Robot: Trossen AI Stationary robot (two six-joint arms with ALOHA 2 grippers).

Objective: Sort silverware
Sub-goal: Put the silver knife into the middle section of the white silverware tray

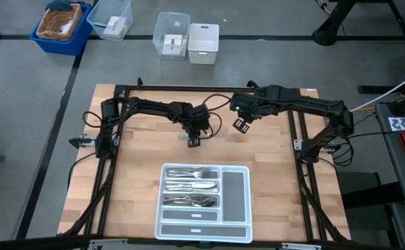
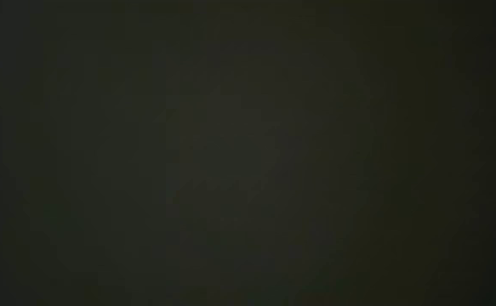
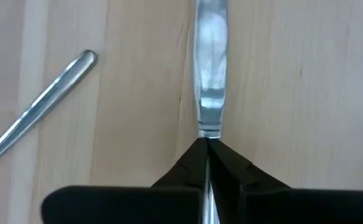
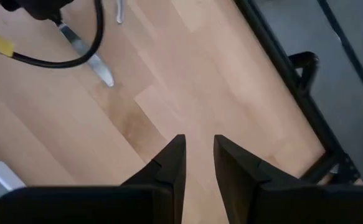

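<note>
**A:** Item one?

**B:** A knife (image 3: pixel 210 68), flat on the tabletop (image 1: pixel 139 160) at mid-table, above the white tray (image 1: pixel 235 191) in the high view. I have the left gripper (image 3: pixel 206 146) on it. Its jaws are pinched almost together around the middle of the knife, and the blade runs straight out ahead of them, touching the wood.

**A:** Item two?

**B:** A second handle (image 3: pixel 41 109), just beside the knife and lying at an angle to it. Not touched. What kind of piece it is, I cannot tell.

**A:** Tray stock?

**B:** Forks, knives and spoons (image 1: pixel 192 186) already fill the three left compartments. The long right compartment looks bare.

**A:** How do I lift well?

**B:** I judge the grip is near the middle, but the knife may droop or swing. I raise slowly, keep it level, clear the neighbouring handle, then carry it to the knife row.

**A:** The other arm?

**B:** The right gripper (image 4: pixel 198 158) hangs over bare wood towards the right side. Its jaws are parted by a narrow gap and hold nothing. The low view shows only dark.
</note>
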